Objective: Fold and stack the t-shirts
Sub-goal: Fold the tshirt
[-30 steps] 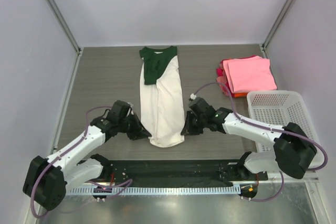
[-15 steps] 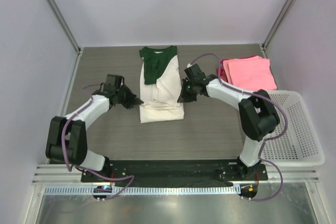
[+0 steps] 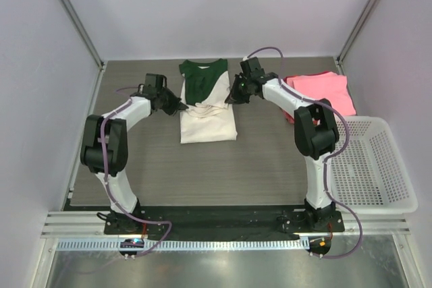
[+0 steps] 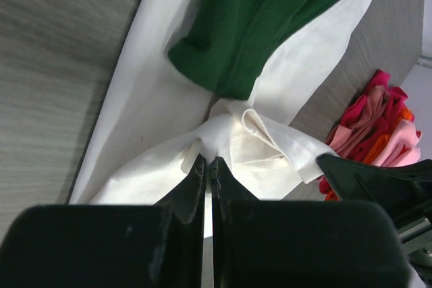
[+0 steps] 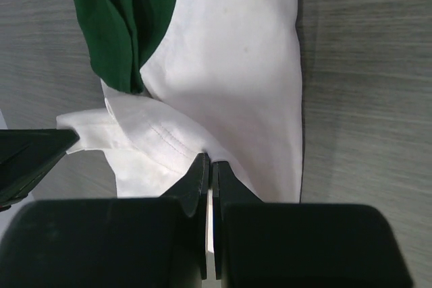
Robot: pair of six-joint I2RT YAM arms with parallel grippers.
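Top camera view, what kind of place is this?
Probably a robot test cell: pale walls box in a grey wood-grain table, a white left arm and right arm are bolted at its near edge, and a white plastic mesh basket sits on it.

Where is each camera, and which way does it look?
Top: above and behind the bases, looking down at the table; both arms show.
Left wrist: on the left arm, looking along the left gripper, shut on the cream-white t-shirt.
Right wrist: on the right arm, looking along the right gripper, also shut on it.
Both wrist views share that shirt.
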